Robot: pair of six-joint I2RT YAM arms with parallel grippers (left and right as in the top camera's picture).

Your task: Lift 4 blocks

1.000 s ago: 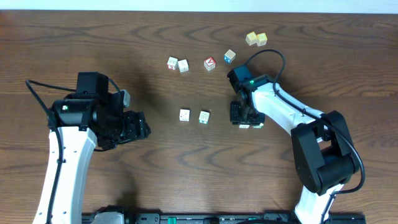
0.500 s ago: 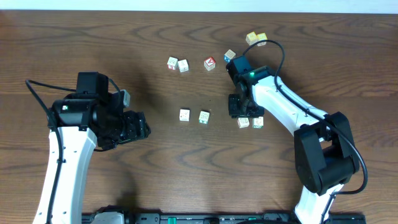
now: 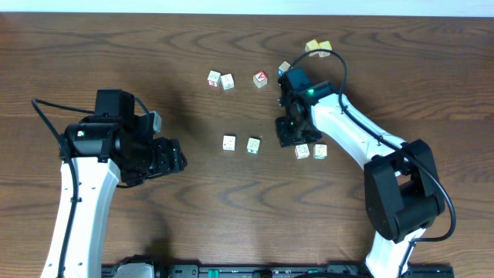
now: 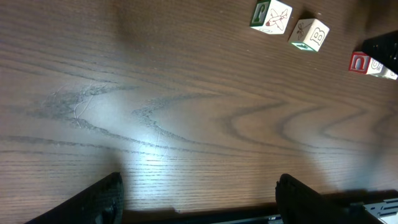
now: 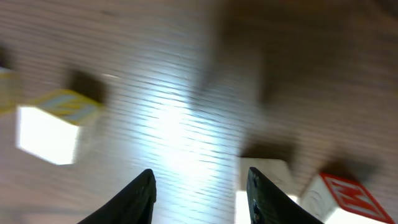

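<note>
Wood table: blocks just beside right gripper, seemingly empty.

On my overhead feed I take the red-faced cube as my marker on the dark brown wooden table. Left of it, a little apart, I see two white cubes with pink-red edges standing side by side, the second just beyond the first. Just right of the red-faced cube and slightly toward the far edge, a partly hidden cube shows me only a pale corner. Further right of the red-faced cube and farther back, two pale yellow cubes sit side by side, touching or nearly so
</note>
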